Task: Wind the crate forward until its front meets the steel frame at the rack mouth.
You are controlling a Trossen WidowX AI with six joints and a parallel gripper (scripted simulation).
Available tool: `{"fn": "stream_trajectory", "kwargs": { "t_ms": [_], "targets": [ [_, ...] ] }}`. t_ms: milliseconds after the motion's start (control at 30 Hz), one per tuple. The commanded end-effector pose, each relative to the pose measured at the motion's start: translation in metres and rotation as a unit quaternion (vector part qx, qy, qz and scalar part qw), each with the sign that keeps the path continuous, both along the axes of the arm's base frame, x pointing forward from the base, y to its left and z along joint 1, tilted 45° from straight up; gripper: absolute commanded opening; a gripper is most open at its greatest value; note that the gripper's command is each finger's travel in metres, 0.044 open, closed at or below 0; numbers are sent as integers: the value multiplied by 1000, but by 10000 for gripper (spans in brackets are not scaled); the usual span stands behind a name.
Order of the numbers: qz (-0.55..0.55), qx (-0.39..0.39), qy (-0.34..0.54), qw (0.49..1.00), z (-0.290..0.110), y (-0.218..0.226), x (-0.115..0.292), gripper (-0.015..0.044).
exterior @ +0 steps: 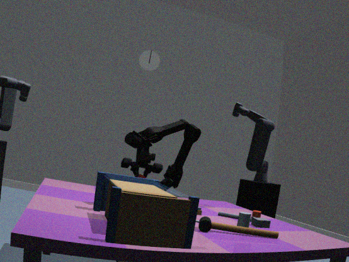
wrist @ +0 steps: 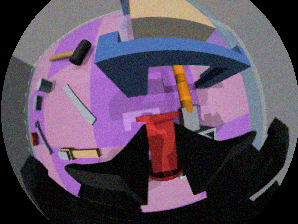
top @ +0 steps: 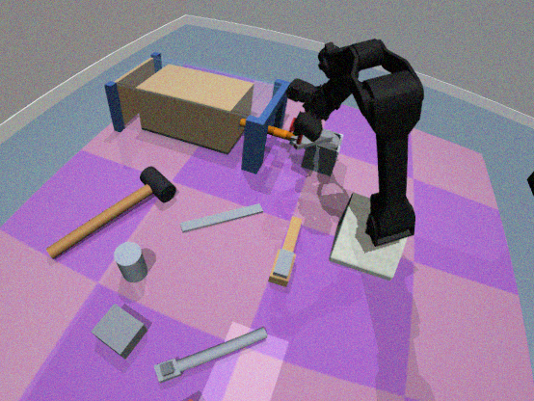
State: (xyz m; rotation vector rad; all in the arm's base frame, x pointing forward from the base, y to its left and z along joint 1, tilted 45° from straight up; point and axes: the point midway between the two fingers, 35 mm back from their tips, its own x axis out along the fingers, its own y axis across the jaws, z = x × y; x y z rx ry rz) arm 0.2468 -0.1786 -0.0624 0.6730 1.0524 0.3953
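Gripper [top: 300, 136] is clamping the red winch handle [wrist: 161, 149] above the grey winch [top: 322, 153], right of centre in the top view. Orange strap [top: 270, 129] is running up-left from the winch, through the blue steel frame [top: 255, 140], to the tan crate [top: 193, 108]. Crate front is sitting just behind the frame, looking flat; more winding likely needed.
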Motion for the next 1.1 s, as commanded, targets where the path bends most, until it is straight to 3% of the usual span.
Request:
{"fn": "stream_trajectory", "kwargs": {
  "t_ms": [0,1067],
  "targets": [
    [0,10,12,1000,3,8,-12,0],
    [0,10,14,1000,10,17,-52,0]
  ]
}}
